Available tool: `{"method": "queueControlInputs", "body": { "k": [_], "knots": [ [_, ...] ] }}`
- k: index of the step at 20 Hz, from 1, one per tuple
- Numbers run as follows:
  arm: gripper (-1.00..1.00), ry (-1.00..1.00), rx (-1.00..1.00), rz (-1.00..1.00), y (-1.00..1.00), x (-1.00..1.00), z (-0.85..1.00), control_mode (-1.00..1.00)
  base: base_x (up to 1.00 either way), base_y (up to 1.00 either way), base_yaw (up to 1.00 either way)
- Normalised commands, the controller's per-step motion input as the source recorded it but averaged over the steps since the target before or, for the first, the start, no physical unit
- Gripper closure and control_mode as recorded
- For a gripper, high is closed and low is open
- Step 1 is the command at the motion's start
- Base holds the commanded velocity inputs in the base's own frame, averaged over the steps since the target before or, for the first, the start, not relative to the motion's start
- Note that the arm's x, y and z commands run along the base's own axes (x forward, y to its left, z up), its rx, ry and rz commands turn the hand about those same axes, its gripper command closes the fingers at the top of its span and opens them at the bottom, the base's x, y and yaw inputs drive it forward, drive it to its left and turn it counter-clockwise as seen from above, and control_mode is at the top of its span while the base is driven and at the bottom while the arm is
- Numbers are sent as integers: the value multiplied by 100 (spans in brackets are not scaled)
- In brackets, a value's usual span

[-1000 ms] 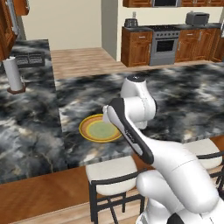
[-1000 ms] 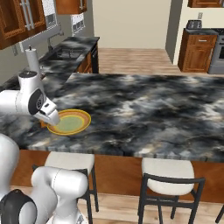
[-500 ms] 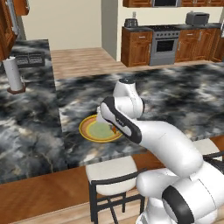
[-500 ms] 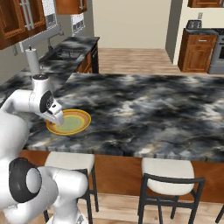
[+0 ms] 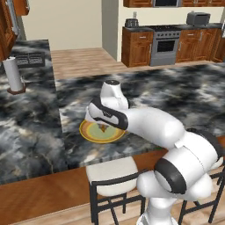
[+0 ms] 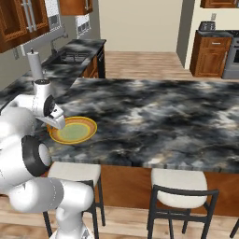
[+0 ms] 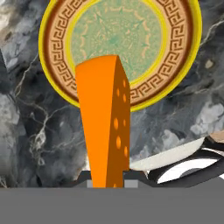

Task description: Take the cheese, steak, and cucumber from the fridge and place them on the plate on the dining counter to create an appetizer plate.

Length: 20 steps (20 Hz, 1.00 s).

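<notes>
Cheese wedge held above the plate

Left base view: gripper [image 5: 103,128] at frame centre, clamped on the cheese [image 5: 103,128] over the plate [image 5: 89,132] on the dining counter [image 5: 39,132].
Right base view: plate [image 6: 73,130] left of centre.
Hand view: cheese [image 7: 105,122] rises from the bottom edge, overlapping the plate [image 7: 120,43].

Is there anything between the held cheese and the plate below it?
Nothing. In the hand view the cheese sits in the shut jaws above the plate, whose centre is bare; the left base view shows the wedge over it.

Dining counter [image 5: 39,127] glossy marbled stone; cheese [image 7: 105,122] smooth, matt, pitted.
</notes>
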Motion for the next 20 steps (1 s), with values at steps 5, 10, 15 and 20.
{"method": "queueControlInputs", "body": {
  "k": [5,10,15,20],
  "knots": [
    [100,0,0,0,37,39,-23,-100,0,0,0],
    [100,0,0,0,16,32,-17,-100,0,0,0],
    [100,0,0,0,0,25,-9,-100,0,0,0],
    [100,0,0,0,0,33,-20,-100,0,0,0]
  ]
}}
